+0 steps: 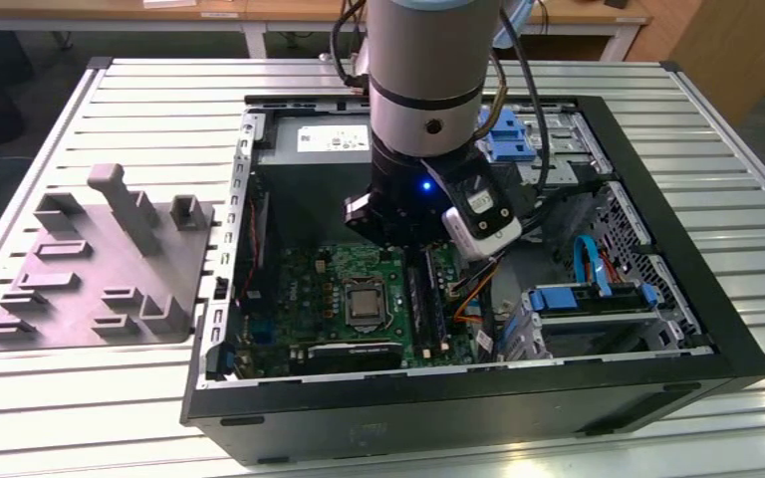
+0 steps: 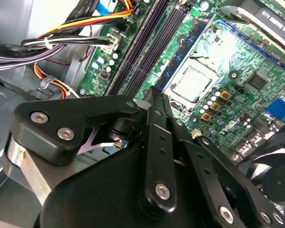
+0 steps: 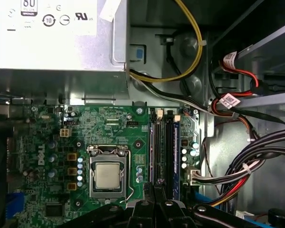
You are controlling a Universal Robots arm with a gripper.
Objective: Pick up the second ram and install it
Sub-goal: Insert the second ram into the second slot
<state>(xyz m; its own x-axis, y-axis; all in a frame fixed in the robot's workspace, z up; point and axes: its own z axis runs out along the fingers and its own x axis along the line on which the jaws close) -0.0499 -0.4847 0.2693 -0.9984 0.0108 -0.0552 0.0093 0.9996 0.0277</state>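
Observation:
My gripper (image 3: 155, 189) reaches down into the open computer case (image 1: 489, 393), right over the long black memory slots (image 2: 147, 52) beside the processor socket (image 3: 108, 175). Its fingers (image 2: 154, 102) stand close together, shut on the edge of a thin dark stick, the second ram (image 3: 157, 152), which lies along the slot nearest the socket. Only the end of the stick is hidden under the fingers. Another bluish stick (image 3: 176, 147) sits in the outer slot. In the exterior view the gripper (image 1: 409, 254) hangs low over the green motherboard (image 1: 343, 274).
A grey plastic block with upright posts (image 1: 97, 269) lies on the slatted table at the exterior view's left. Bundled cables (image 3: 247, 166) run close beside the slots. The metal power supply (image 3: 52, 42) and blue drive brackets (image 1: 596, 299) crowd the case.

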